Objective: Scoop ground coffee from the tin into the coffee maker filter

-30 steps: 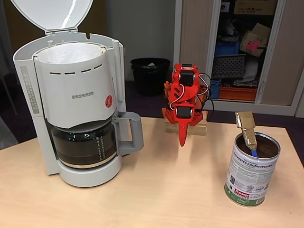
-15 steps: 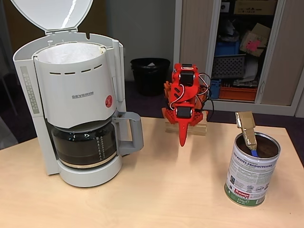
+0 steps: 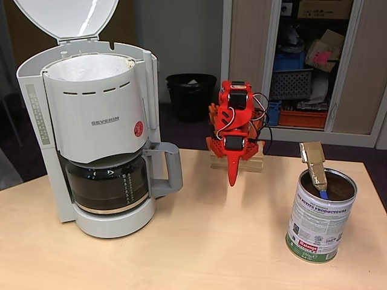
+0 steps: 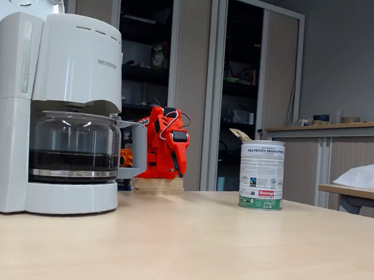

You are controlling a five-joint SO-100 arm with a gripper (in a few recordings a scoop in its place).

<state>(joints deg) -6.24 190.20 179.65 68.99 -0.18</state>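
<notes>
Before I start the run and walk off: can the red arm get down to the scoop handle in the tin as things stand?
Probably yes. The scoop handle sticks up out of the open tin, and bare table lies between it and the folded gripper. The coffee maker stands on the other side. Whether the reach suffices is uncertain.

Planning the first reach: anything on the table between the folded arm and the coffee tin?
Nothing visible. The gripper points down at the table, and the stretch between it and the tin is bare wood. A scoop handle sticks up out of the tin, on the arm's side.
</notes>
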